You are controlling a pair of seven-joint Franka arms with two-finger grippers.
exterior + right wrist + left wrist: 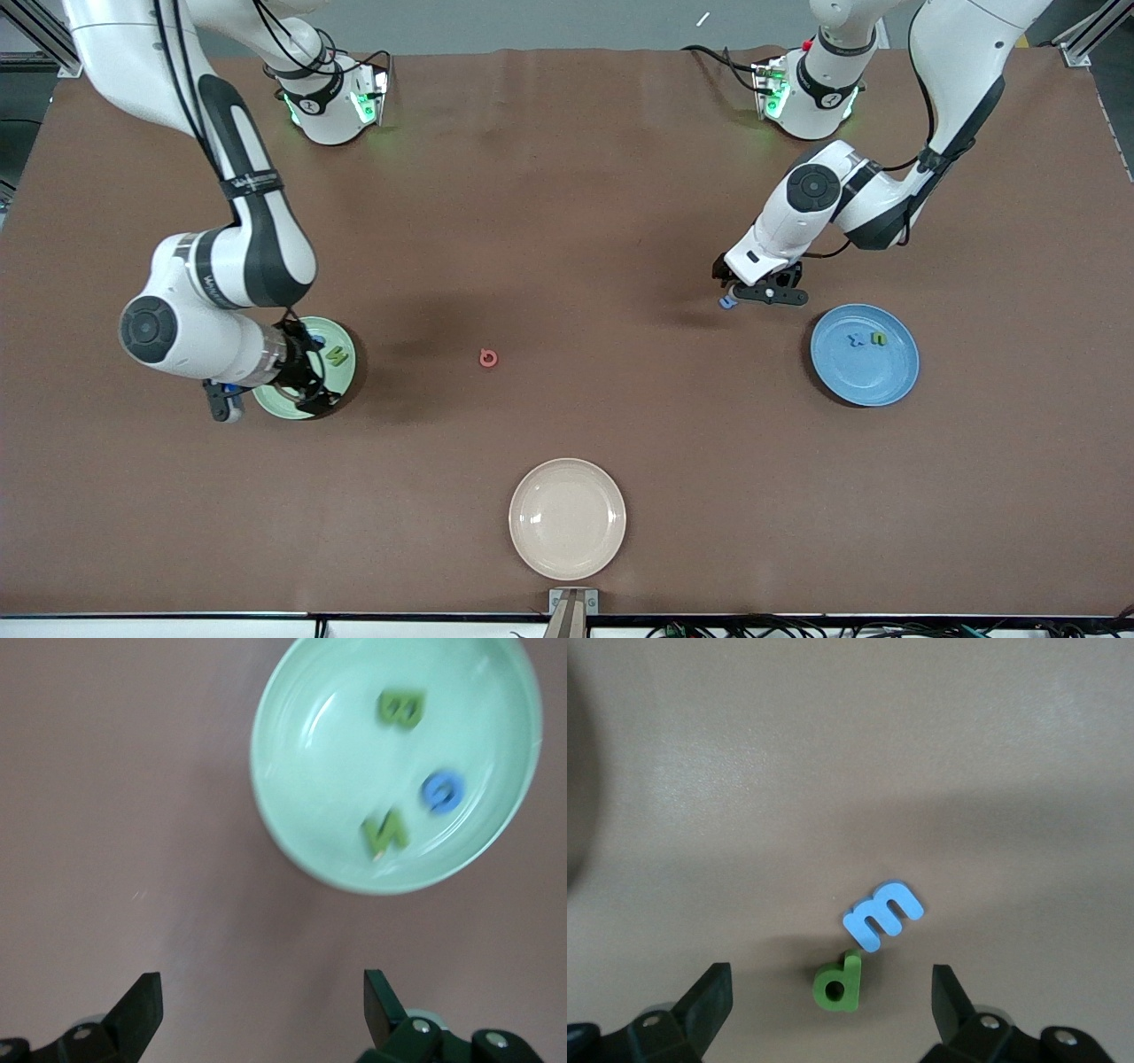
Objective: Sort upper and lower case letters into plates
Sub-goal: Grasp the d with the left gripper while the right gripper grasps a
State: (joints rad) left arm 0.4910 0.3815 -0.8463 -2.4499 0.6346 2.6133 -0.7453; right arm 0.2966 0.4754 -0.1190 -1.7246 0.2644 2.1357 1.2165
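On the tabletop (567, 177): green plate (292, 797) holds three letters, blue plate (895, 377) two; pink letter (488, 358), blue m (882, 914) and green d (838, 983) remain loose; left claw (833, 1001) and right claw (263, 1010) both gape wide, empty.

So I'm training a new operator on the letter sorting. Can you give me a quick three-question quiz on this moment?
1. True or false: the cream plate holds letters.
2. How many letters lie in the green plate?
3. What lies under the open left gripper: A) green d and blue m, B) the red letter, C) the blue plate?

Key: 1 false. 2 three. 3 A.
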